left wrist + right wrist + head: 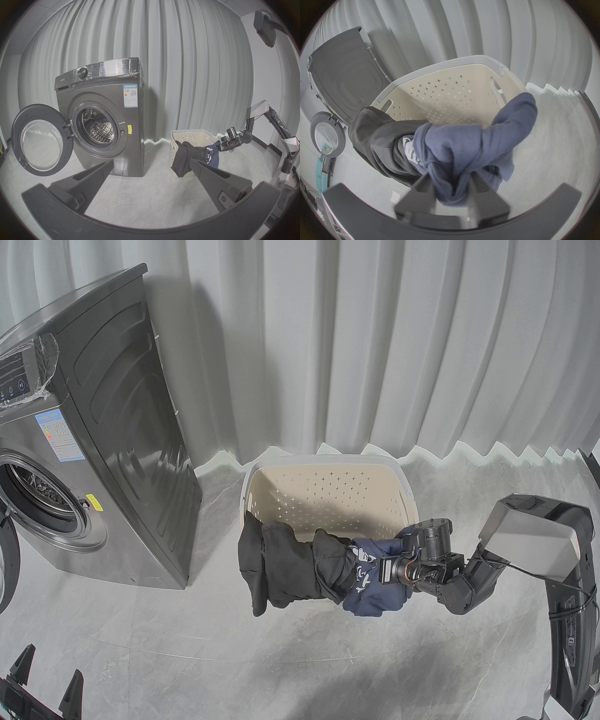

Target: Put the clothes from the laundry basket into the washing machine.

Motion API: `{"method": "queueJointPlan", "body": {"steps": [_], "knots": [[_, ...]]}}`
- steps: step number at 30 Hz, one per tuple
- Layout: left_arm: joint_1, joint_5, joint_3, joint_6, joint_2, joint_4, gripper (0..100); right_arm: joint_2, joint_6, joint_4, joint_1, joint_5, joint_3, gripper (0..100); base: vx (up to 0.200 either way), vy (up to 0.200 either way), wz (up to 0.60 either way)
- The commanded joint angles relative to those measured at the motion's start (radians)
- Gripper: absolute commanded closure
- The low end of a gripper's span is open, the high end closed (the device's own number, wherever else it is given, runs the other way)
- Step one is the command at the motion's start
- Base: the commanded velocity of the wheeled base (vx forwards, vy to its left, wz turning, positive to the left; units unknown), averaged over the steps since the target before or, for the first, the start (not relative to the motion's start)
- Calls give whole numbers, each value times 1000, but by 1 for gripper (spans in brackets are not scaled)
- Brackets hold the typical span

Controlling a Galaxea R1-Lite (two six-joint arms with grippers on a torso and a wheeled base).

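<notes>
Clothes are in hand: the right gripper is clamped on a bunched navy garment above the laundry basket's front rim. A black garment touching it hangs over that rim's left corner and, if dragged along, could drop short of the washing machine. The left gripper hangs open, empty.

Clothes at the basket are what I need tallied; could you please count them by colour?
Black garment: 1
Navy garment: 1
Total: 2
</notes>
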Motion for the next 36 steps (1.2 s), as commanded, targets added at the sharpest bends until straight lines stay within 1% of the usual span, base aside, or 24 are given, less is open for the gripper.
{"method": "queueJointPlan", "body": {"steps": [1,3,9,16,24,28,31,36], "knots": [[0,0,16,-1,-18,0,0,-13,2,-2,5,0,11,100,0,0,0],[0,0,16,-1,-18,0,0,-29,14,-3,8,0,31,100,0,0,0],[0,0,16,-1,-18,0,0,-112,16,-3,11,0,86,100,0,0,0],[0,2,16,1,-18,0,0,-290,29,-6,11,-2,192,100,0,0,0],[0,2,16,1,-18,0,0,-473,22,-29,14,-2,278,100,0,0,0],[0,2,16,1,-18,0,0,-579,16,-95,44,-2,347,100,0,0,0],[0,2,16,1,-18,0,0,-658,-4,-138,55,0,393,100,0,0,0],[0,0,16,1,-18,0,0,-780,-9,-152,83,4,460,100,0,0,0]]}}
